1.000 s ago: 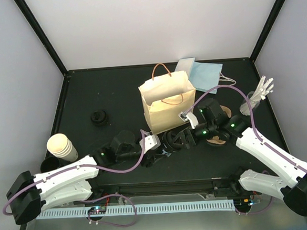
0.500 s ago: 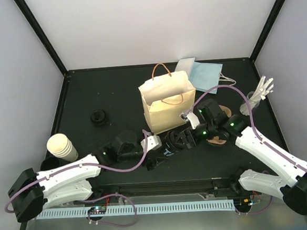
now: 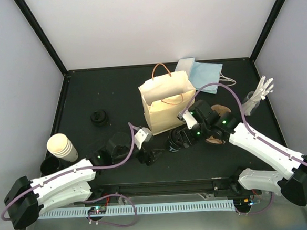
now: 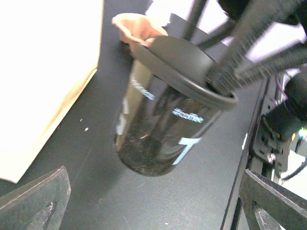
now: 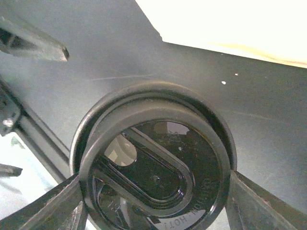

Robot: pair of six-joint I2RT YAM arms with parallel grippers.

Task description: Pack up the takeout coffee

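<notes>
Pick-up step: right claw [image 5: 158, 201] grips the takeout coffee [image 4: 163, 129] by its lid, left claw [image 4: 153, 199] wide open; next, probably a lift into the bag [image 3: 168, 101] at 12 o'clock.

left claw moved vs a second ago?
Yes. The left claw has backed off leftward, away from the paper bag and the lidded cup, opening as it went.

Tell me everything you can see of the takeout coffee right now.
The takeout coffee is a small tapered cup, dark and glossy in the left wrist view, with pale lettering. A round black plastic lid with an oval recess and a sip hole caps it. Its base is held above the black table, close to the tan paper bag but apart from it, top leaning away. The right gripper clamps the lid's rim; the open left gripper is clear of it.
</notes>
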